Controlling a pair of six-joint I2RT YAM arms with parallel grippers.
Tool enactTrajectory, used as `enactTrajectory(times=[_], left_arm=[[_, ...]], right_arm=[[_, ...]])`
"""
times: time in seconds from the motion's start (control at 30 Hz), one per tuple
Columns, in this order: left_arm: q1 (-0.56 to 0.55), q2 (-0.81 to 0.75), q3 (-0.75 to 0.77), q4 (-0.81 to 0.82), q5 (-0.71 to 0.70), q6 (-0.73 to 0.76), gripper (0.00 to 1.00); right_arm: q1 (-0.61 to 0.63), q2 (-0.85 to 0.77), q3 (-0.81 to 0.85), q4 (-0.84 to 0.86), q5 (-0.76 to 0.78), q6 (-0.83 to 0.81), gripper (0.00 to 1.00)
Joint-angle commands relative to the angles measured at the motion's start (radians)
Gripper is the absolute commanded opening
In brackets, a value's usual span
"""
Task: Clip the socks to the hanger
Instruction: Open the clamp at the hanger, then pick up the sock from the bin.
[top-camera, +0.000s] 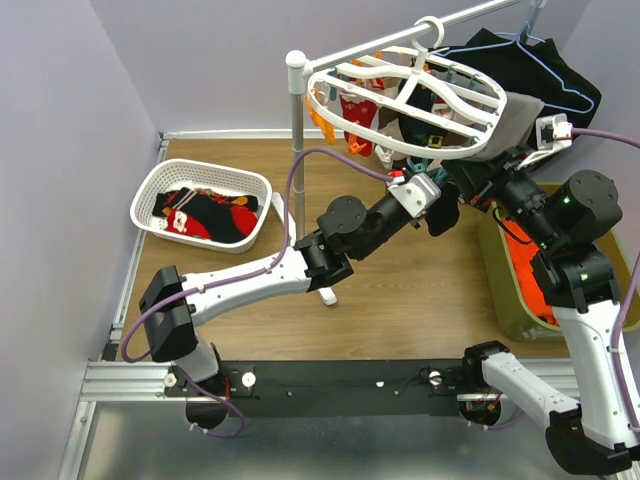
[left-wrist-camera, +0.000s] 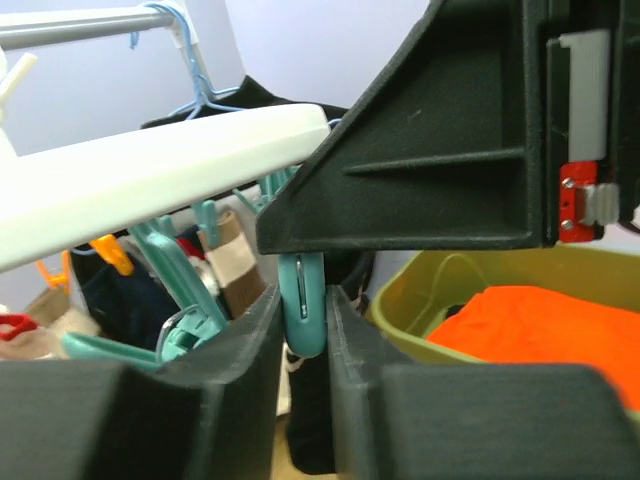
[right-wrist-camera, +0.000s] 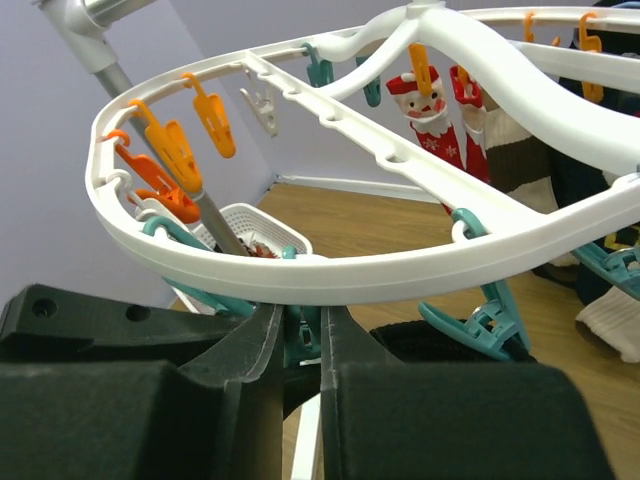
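Note:
The white oval hanger (top-camera: 410, 100) hangs from the rail, with teal and orange clips. My left gripper (top-camera: 438, 193) reaches under its near rim; in the left wrist view it (left-wrist-camera: 303, 335) is shut on a teal clip (left-wrist-camera: 303, 305). A black sock (top-camera: 443, 215) dangles just below (left-wrist-camera: 312, 420). My right gripper (top-camera: 472, 185) comes in from the right. In its wrist view it (right-wrist-camera: 303, 338) is shut on a teal clip (right-wrist-camera: 308, 335) under the rim (right-wrist-camera: 330, 275). Several socks, one with a Santa (right-wrist-camera: 432, 110), hang clipped. More socks (top-camera: 205, 212) lie in the basket.
The white lattice basket (top-camera: 160, 180) sits at the left. The stand's pole (top-camera: 297, 130) rises left of the hanger. An olive bin (top-camera: 500, 290) with orange cloth (top-camera: 525, 275) is at the right. A black garment (top-camera: 545, 65) on a blue wire hanger hangs behind.

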Motion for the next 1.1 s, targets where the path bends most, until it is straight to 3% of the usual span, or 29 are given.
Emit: enactTrajectory(times=[0.0,0.03,0.13,0.2,0.37,0.6,0.73,0.87,1.07], left_arm=[[-0.005,-0.042,0.0,-0.032,0.023,-0.029,0.45],[-0.005,-0.046,-0.002,-0.043,0.025,-0.038,0.54],[-0.008,-0.084,-0.024,-0.069,0.026,-0.097,0.68],[-0.008,-0.129,-0.06,-0.089,0.026,-0.165,0.73],[-0.008,-0.261,-0.161,-0.224,0.002,-0.342,0.74],[0.041,-0.457,-0.446,-0.392,-0.146,-0.632,0.77],[0.187,-0.543,-0.535,-0.501,-0.149,-0.768,0.77],[0.435,-0.612,-0.591,-0.57,-0.153,-0.834,0.77],[0.786,-0.514,-0.508,-0.756,-0.124,-0.815,0.76]], right_arm=[[-0.003,-0.01,-0.009,0.031,0.014,0.002,0.13],[-0.002,-0.01,-0.01,0.031,0.014,0.002,0.13],[-0.002,-0.01,-0.017,0.032,0.014,0.0,0.12],[-0.002,-0.009,-0.02,0.036,0.013,-0.001,0.12],[-0.002,-0.007,-0.03,0.036,0.011,-0.007,0.12],[-0.002,-0.01,-0.056,0.036,0.017,-0.02,0.12],[-0.003,-0.009,-0.058,0.028,0.011,-0.029,0.12],[-0.002,-0.006,-0.064,0.019,0.007,-0.032,0.12],[-0.002,-0.007,-0.061,0.014,0.01,-0.041,0.12]])
